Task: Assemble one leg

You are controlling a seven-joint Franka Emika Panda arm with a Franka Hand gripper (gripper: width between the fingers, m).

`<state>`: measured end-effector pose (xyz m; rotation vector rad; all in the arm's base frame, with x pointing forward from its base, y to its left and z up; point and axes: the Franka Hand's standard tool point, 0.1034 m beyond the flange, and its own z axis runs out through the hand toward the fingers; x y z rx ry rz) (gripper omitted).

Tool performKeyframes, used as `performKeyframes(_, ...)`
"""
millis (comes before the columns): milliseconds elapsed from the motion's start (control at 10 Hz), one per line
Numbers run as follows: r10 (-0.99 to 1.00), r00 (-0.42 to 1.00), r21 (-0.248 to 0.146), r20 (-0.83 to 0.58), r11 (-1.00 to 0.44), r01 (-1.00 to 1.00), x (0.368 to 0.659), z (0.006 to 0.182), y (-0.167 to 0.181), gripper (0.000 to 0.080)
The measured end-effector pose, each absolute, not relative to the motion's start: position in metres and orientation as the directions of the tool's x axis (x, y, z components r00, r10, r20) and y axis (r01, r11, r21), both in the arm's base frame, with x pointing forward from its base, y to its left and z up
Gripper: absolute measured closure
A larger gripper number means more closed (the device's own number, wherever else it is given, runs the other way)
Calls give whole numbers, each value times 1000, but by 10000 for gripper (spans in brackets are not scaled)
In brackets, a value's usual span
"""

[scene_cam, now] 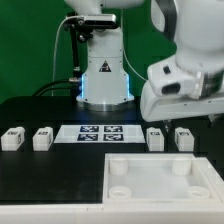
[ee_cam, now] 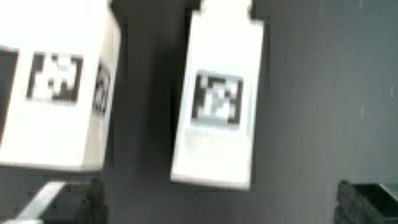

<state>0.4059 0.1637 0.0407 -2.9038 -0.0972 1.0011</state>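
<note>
In the exterior view four small white legs with tags lie in a row on the black table: two at the left (scene_cam: 12, 138) (scene_cam: 42, 139) and two at the right (scene_cam: 155, 139) (scene_cam: 184, 139). My gripper (scene_cam: 183, 118) hangs just above the two right legs. In the wrist view one leg (ee_cam: 222, 100) lies between my spread fingertips (ee_cam: 63, 205), a little ahead of them and not touched. A second leg (ee_cam: 54, 95) lies beside it. My gripper (ee_cam: 217, 205) is open and empty.
The marker board (scene_cam: 100, 132) lies in the middle of the row of legs. The large white square panel (scene_cam: 135, 190) with round corner holes lies at the front right. The arm's base (scene_cam: 103, 75) stands behind the marker board.
</note>
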Motion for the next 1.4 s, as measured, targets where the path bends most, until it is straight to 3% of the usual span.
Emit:
performKeyframes(500, 95, 717, -94, -690, -995, 41, 406, 33, 169, 151)
performKeyframes(900, 76, 682, -73, -728, -997, 34, 380, 11, 171, 151)
performKeyframes(1300, 73, 677, -69, -732, -997, 32, 378, 9, 173, 160)
performKeyframes(1400, 73, 677, -69, -732, -997, 32, 378, 9, 173, 327)
